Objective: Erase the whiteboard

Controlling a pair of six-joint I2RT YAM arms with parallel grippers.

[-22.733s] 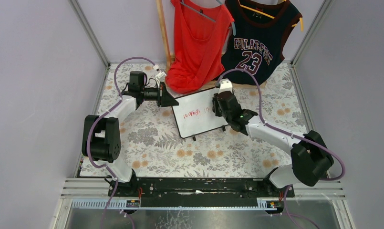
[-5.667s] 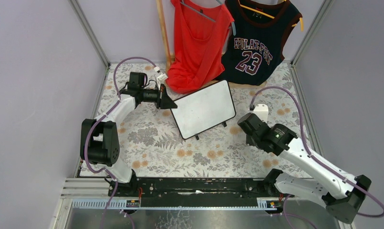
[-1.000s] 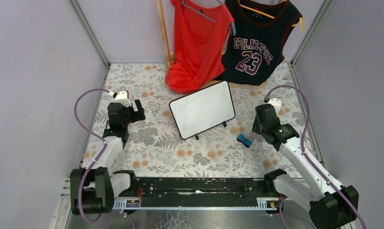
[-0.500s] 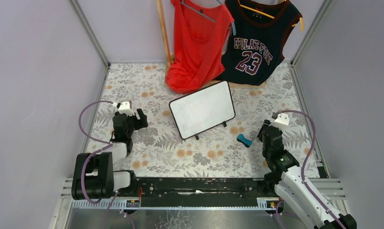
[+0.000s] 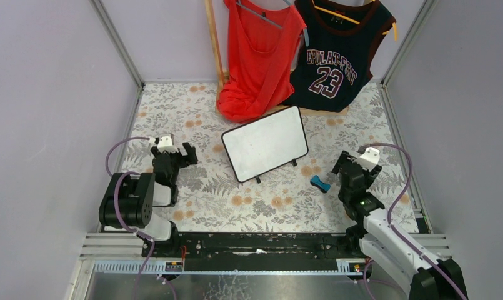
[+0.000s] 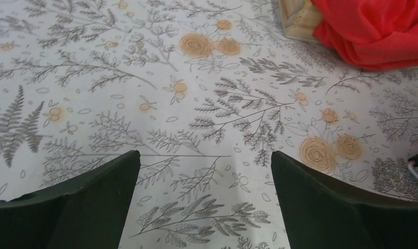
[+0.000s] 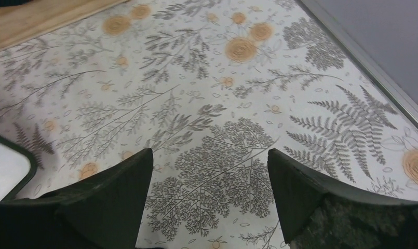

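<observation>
The whiteboard (image 5: 265, 151) stands tilted on its little black feet in the middle of the floral table, and its white face bears no writing. One rounded corner of it (image 7: 4, 167) shows at the left edge of the right wrist view. A small blue eraser block (image 5: 320, 183) lies on the cloth to the board's right, free of both grippers. My left gripper (image 5: 187, 154) (image 6: 204, 154) hangs open over bare cloth left of the board. To the right of the eraser, my right gripper (image 5: 352, 164) (image 7: 210, 151) is open too, with nothing between its fingers.
A red top (image 5: 259, 56) (image 6: 373, 31) and a dark "23" jersey (image 5: 336, 53) hang at the back on a wooden stand (image 5: 214, 44), whose base (image 6: 300, 15) rests on the table. Metal frame rails (image 5: 395, 131) border the cloth on both sides.
Both arms have drawn back toward the near edge and folded low. The right gripper's jaws have spread wider. The red writing from the oldest frame is gone; the board and eraser have not moved lately.
</observation>
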